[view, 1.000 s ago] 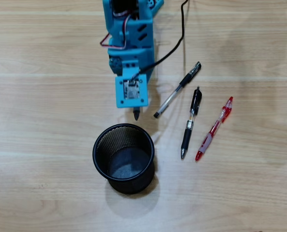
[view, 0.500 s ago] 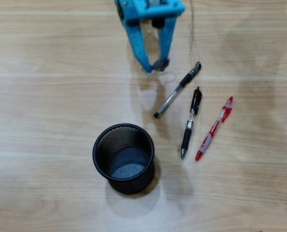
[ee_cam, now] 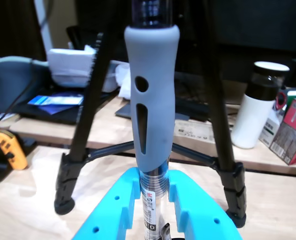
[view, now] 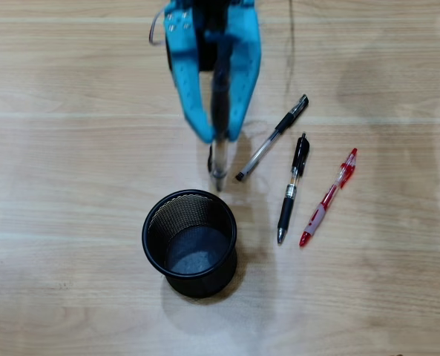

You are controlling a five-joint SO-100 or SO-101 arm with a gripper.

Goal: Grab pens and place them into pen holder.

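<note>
Pens are the business here, and one of them, the held pen (view: 219, 144), is clamped between the two blue fingers of the tool (view: 218, 137) in the overhead view. Its long axis runs straight down the picture, clip end toward the pen holder (view: 190, 242), which lies just beyond that end and a shade to the picture's left; the clip end is not yet over the rim, so the coming move, I judge, is a short carry forward. To the tool's right, three loose pens lie slanted on the pale wood-grain surface (view: 71, 185): a clear-barrelled one (view: 271, 138) nearest, a black one (view: 292, 189), then the red pen (view: 329, 198). The holder is round black wire mesh with a solid rim.

In the wrist view, the held pen (ee_cam: 152, 115) stands between the closed blue fingers (ee_cam: 110, 212), its grey rubber grip slotted and matte, its clear barrel carrying a printed label.
</note>
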